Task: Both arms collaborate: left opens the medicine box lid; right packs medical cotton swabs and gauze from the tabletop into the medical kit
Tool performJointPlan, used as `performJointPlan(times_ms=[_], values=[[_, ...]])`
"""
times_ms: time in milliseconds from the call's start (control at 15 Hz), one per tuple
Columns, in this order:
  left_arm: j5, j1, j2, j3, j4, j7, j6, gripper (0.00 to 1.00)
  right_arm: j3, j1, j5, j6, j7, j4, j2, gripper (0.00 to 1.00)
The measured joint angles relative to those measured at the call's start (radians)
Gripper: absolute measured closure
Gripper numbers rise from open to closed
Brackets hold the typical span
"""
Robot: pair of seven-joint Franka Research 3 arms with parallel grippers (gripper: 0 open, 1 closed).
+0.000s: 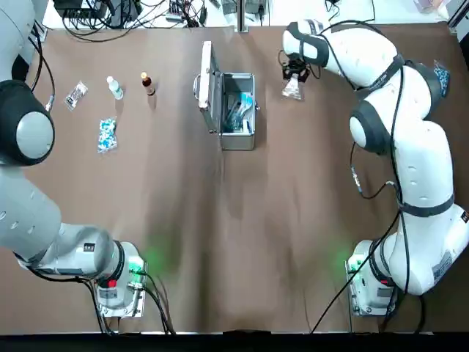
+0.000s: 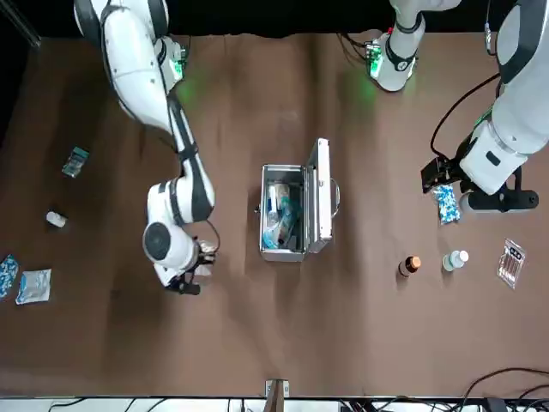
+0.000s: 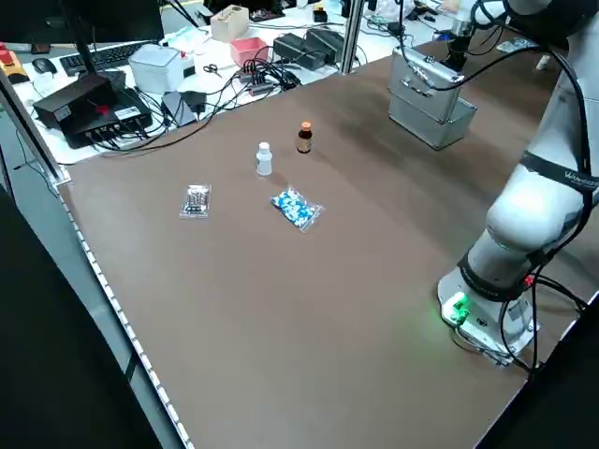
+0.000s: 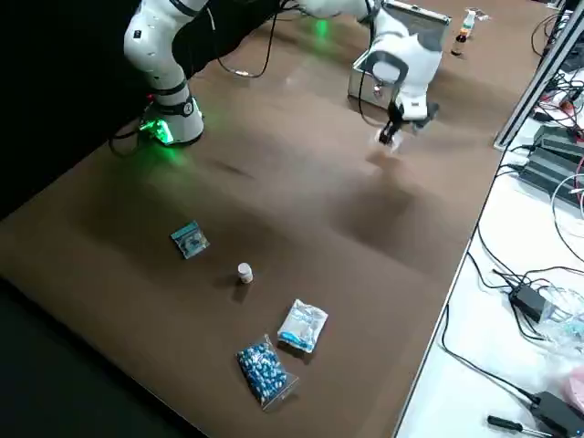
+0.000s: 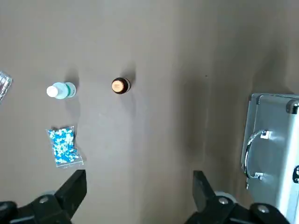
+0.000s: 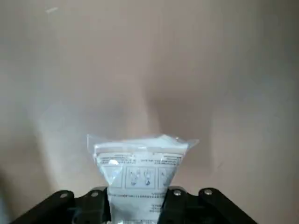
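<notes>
Right black two-finger gripper: pinching soft white printed gauze packet, raised above brown table, beside open silver aluminium case. Blue-white packet inside case. Left black gripper: fingers apart, grasping nothing, above table.

On the left of a brown surface, a white-capped bottle and a brown bottle stand upright near each other. A clear packet lies on the white-capped bottle's outer side; a blue-and-white speckled packet lies closer to the robot's side. On the right are a teal packet, an upright white jar and, farther out, another speckled packet. Beyond the far edge, a white desk holds tangled cables, a keyboard, a pink box and a screwdriver.
</notes>
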Motion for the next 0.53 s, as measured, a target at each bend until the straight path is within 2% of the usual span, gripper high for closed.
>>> performJointPlan(times_ms=[267, 533], values=[[0.0, 0.003, 0.0, 0.0, 0.0, 0.0, 0.0, 0.0, 0.0, 0.089, 0.082, -0.083, 0.1, 0.007, -0.093, 0.78], [0.0, 0.004, 0.0, 0.0, 0.0, 0.0, 0.0, 0.0, 0.004, 0.186, 0.104, -0.093, 0.232, 0.006, -0.142, 0.78]])
